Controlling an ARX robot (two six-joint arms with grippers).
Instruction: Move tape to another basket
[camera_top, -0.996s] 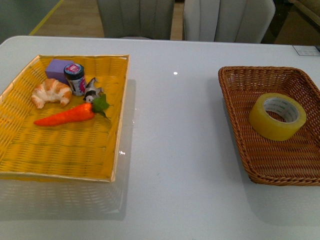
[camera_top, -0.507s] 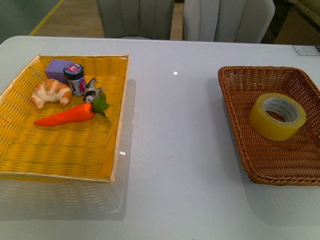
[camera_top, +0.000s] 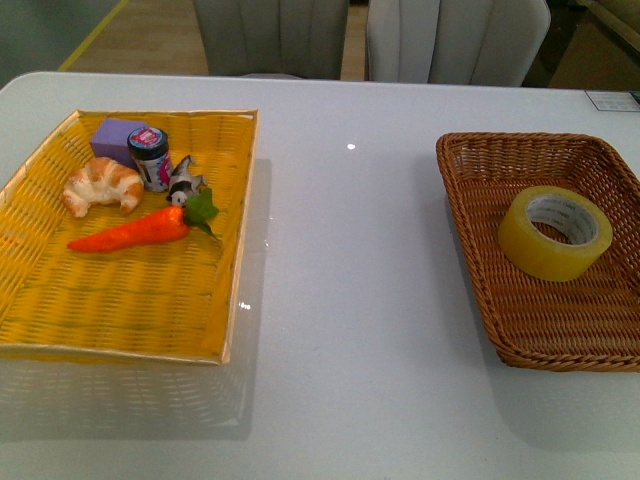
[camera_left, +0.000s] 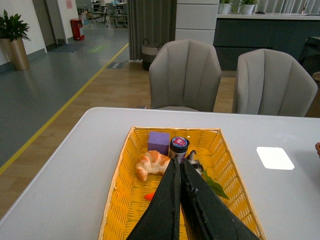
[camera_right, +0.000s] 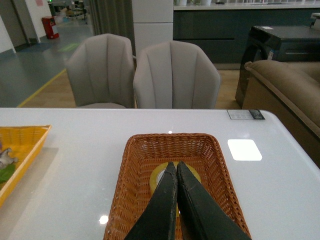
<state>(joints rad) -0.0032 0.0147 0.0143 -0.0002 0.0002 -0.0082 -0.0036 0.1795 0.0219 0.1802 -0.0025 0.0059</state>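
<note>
The yellowish tape roll (camera_top: 555, 232) with a white core lies flat in the brown wicker basket (camera_top: 470, 190) at the table's right. In the right wrist view the tape (camera_right: 156, 175) is mostly hidden behind my right gripper (camera_right: 175, 165), which is shut and empty, held above the basket (camera_right: 135, 170). My left gripper (camera_left: 178, 162) is shut and empty above the yellow flat tray (camera_left: 125, 195). Neither arm shows in the front view.
The yellow tray (camera_top: 130, 300) at the left holds a croissant (camera_top: 102, 185), a purple block (camera_top: 115, 135), a small jar (camera_top: 150, 157), a small toy figure (camera_top: 184, 182) and a toy carrot (camera_top: 135, 230). Two grey chairs (camera_top: 455, 40) stand behind the white table (camera_top: 350, 300).
</note>
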